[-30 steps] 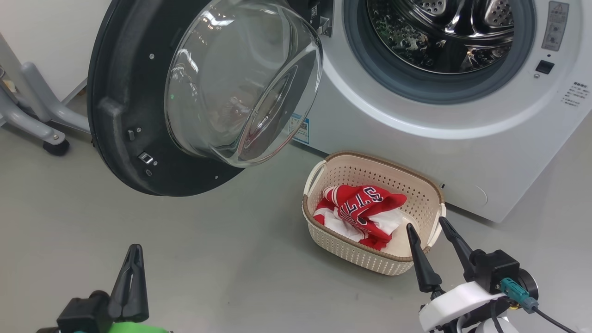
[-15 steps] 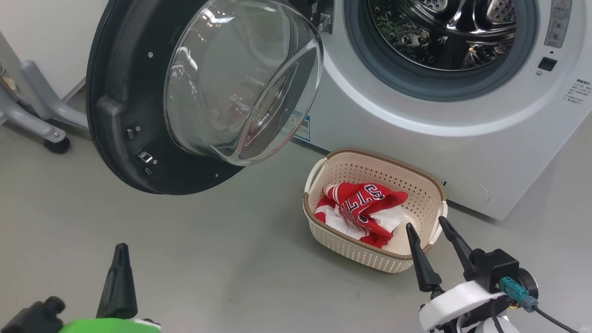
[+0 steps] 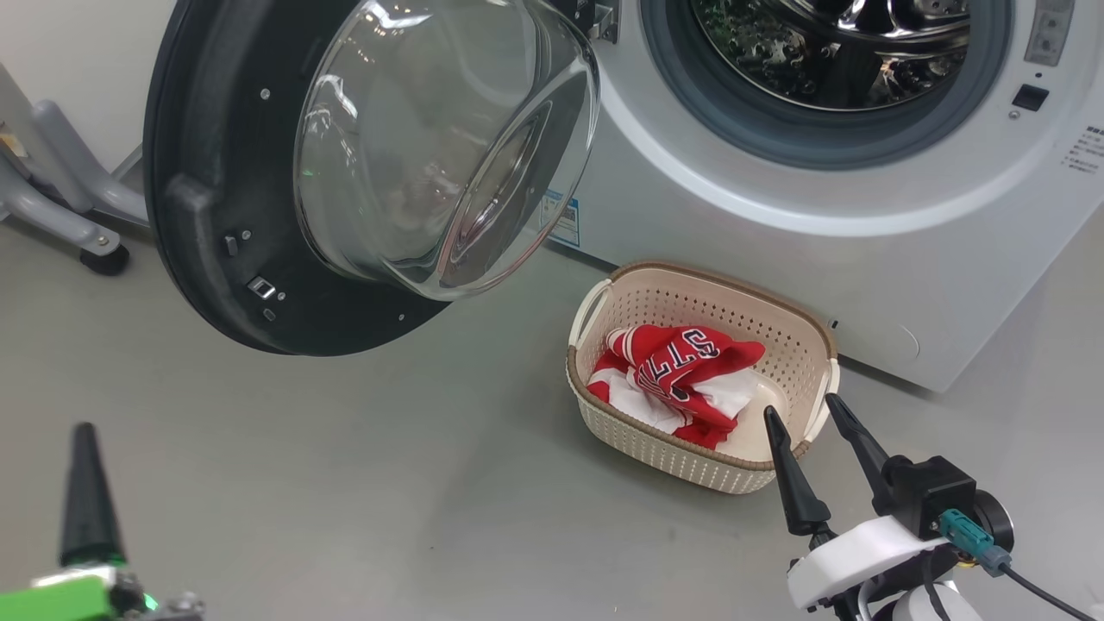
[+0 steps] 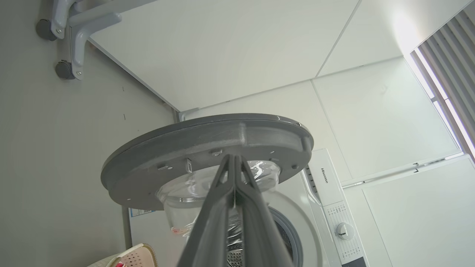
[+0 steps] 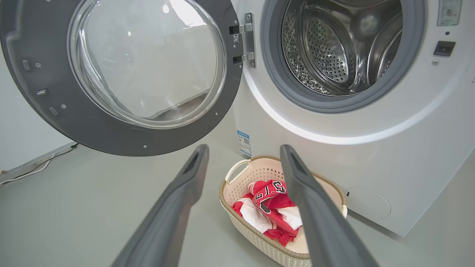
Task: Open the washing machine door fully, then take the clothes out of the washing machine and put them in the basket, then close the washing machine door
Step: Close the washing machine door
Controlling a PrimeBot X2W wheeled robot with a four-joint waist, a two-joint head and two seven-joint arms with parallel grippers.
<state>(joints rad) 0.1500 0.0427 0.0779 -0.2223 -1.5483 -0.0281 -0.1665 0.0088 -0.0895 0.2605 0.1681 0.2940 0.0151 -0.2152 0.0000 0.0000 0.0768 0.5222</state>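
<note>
Looking at an open door and clothes in the basket

I see the washing machine (image 3: pixel 733 216) with its shiny drum (image 3: pixel 828 43) showing through the big round hole. The washing machine door (image 3: pixel 198 216) is swung wide out to the left. Its glass bowl bulges out from the black rim. The basket (image 3: pixel 690 297) sits on the grey floor (image 3: pixel 345 448), just in front of the machine and below the hole. The clothes (image 3: pixel 681 371) lie bunched inside the basket, red on top with some white under it.

My right gripper (image 3: pixel 801 405) hangs low by the near right corner of the basket. Its two fingers are spread apart and grip nothing. One fingertip shows over the basket's near rim, but I cannot tell if it touches.

My left gripper (image 3: pixel 84 483) is low on the left, above the floor and well apart from the basket. Its fingers are pressed tight together and hold nothing. In the left wrist view they point toward the door's dark rim. A grey frame on wheels (image 3: pixel 60 216) stands by the wall at the far left.
</note>
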